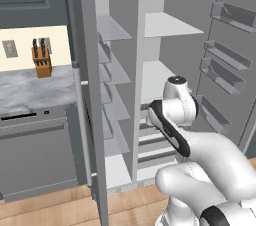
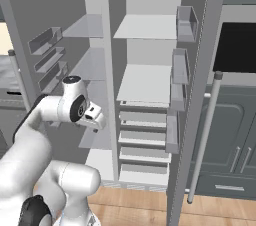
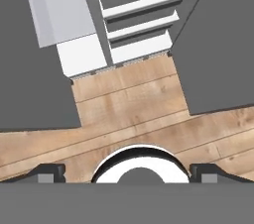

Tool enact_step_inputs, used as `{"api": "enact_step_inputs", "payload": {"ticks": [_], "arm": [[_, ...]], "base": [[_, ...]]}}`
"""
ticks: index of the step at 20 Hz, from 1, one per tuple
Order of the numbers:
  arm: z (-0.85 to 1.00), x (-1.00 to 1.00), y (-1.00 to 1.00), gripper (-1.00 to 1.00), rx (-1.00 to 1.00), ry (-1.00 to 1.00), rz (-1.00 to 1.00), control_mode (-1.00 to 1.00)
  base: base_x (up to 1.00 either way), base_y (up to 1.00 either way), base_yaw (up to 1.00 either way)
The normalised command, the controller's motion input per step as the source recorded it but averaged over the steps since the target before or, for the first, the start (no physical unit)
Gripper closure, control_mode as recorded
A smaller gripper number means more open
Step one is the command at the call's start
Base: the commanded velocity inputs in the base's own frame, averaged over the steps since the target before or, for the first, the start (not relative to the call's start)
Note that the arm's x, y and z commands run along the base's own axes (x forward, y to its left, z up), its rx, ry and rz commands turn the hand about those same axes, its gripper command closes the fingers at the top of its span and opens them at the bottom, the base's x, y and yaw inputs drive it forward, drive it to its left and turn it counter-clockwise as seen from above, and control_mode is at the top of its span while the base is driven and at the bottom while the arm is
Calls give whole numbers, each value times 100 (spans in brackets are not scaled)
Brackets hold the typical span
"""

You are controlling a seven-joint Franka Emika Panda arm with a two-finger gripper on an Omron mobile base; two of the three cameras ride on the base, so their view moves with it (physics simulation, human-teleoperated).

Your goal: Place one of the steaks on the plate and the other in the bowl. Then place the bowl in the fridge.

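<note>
In the left base view, a brown wooden knife block (image 1: 42, 61) stands on the grey marbled table (image 1: 35, 92) against a cream wall, above a grey dishwasher front (image 1: 37, 157). To its right the tall grey two-door fridge (image 1: 150, 25) stands with both doors swung wide, its pale grey shelves and lower drawers bare. The white arm (image 1: 172, 115) is raised in front of the drawers. In the right base view, a black wall oven window (image 2: 235, 47) sits right of the fridge. In the hand view the jaws (image 3: 127, 173) are spread wide with nothing between them, pointing down at the plank wooden floor (image 3: 129, 114) before the fridge.
</note>
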Motion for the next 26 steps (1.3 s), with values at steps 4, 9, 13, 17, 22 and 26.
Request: {"api": "enact_step_inputs", "payload": {"ticks": [4,9,13,17,22,26], "arm": [[24,-7,0,-100,-19,20,5,-100],[6,-8,-2,-100,-4,13,5,-100],[78,-72,0,-100,1,10,3,-100],[83,-76,1,-100,0,7,9,-100],[-4,-27,0,-100,27,5,34,-100],[14,-29,0,-100,-5,-5,2,-100]], "base": [[0,0,0],[0,0,0],[0,0,0],[0,0,0],[0,0,0],[0,0,0]]}}
